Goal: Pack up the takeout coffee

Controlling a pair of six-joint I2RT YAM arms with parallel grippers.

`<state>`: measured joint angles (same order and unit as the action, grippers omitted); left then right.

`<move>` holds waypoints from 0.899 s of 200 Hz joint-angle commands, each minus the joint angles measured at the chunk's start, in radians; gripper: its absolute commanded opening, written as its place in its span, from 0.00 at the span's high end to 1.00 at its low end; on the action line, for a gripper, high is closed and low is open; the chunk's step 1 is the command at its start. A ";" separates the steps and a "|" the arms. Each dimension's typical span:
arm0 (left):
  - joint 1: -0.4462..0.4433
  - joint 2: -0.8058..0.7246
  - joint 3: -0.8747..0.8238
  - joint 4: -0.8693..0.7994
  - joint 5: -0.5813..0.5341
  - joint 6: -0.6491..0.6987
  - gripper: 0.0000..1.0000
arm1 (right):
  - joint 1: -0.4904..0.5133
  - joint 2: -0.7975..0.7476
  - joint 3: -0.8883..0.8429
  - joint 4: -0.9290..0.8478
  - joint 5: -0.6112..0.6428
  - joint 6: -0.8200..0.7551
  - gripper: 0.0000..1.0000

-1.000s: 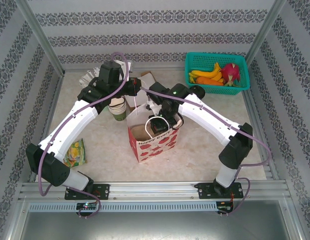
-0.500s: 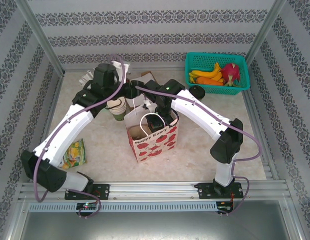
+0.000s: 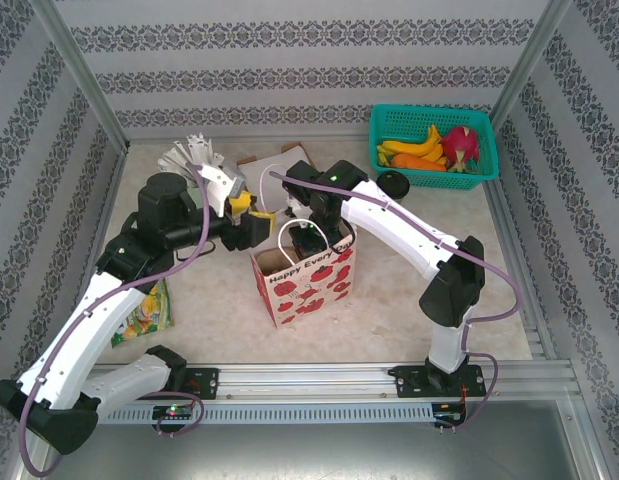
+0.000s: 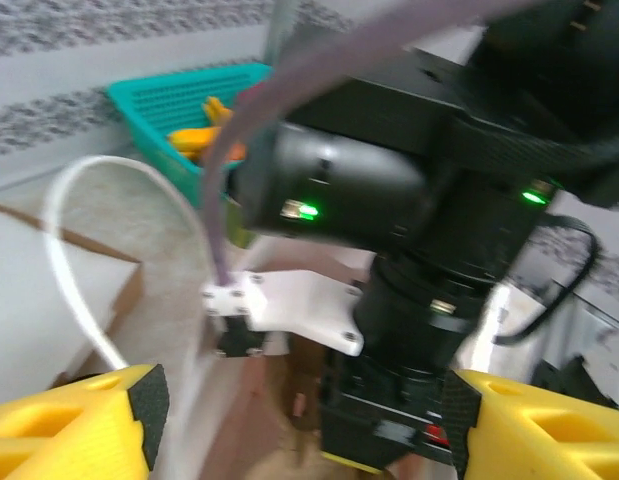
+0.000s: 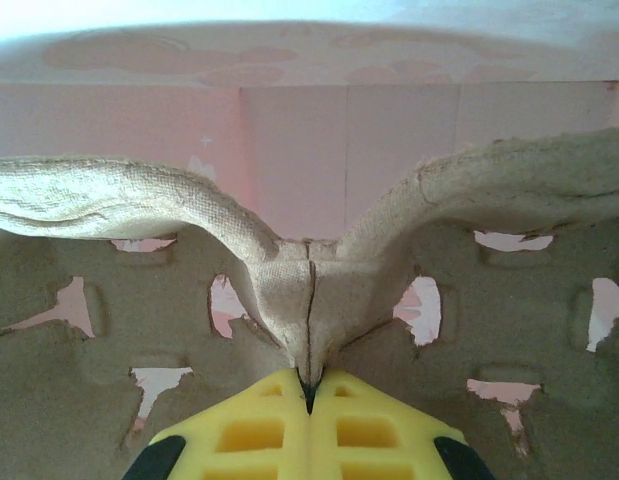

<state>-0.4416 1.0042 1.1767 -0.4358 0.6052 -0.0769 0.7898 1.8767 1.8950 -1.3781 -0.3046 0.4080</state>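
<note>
While the right arm reaches down into the paper bag (image 3: pixel 307 283), the right pincer (image 5: pixel 309 385) is shut tight on the thin middle ridge of a brown cardboard cup holder (image 5: pixel 119 200). The cup holder lies inside the bag, with the pink bag wall behind it. The bag is white with red drawings on it and stands upright in the middle of the tabletop (image 3: pixel 219 290). Its white loop handle (image 3: pixel 286 232) sticks up beside the right arm. The left pincer (image 4: pixel 304 430) is open, with its two yellow fingers (image 4: pixel 74 425) wide apart and nothing between them. It hangs just beside the bag's far left corner and points at the right arm's wrist. The takeout coffee (image 3: pixel 392 183) stands on the tabletop to the right of the bag, well apart from both pincers. It is just beside the near left corner of the green basket (image 3: pixel 381 128). From above, its round black lid is what shows, and the cup under it is hard to make out. The basket holds a banana, something orange and a pink fruit. A cup of white sticks (image 3: pixel 192 157) stands at the far left. A green and yellow snack packet (image 3: pixel 149 305) lies at the near left, beside the left arm.
</note>
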 commanded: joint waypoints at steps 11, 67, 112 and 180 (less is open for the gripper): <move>-0.048 0.018 -0.016 0.018 0.145 0.110 0.30 | 0.009 -0.009 -0.014 0.024 0.031 0.037 1.00; -0.156 0.078 0.034 -0.013 0.183 0.192 0.72 | 0.012 -0.008 -0.013 0.022 0.030 0.085 1.00; -0.296 0.100 0.078 -0.123 0.154 0.320 0.95 | 0.012 0.020 -0.004 0.006 0.027 0.161 1.00; -0.343 0.118 0.129 -0.211 0.264 0.456 0.88 | 0.022 0.040 -0.015 0.037 0.044 0.232 1.00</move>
<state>-0.7620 1.1145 1.2648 -0.6075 0.8024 0.2935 0.8028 1.8927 1.8847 -1.3376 -0.2920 0.5991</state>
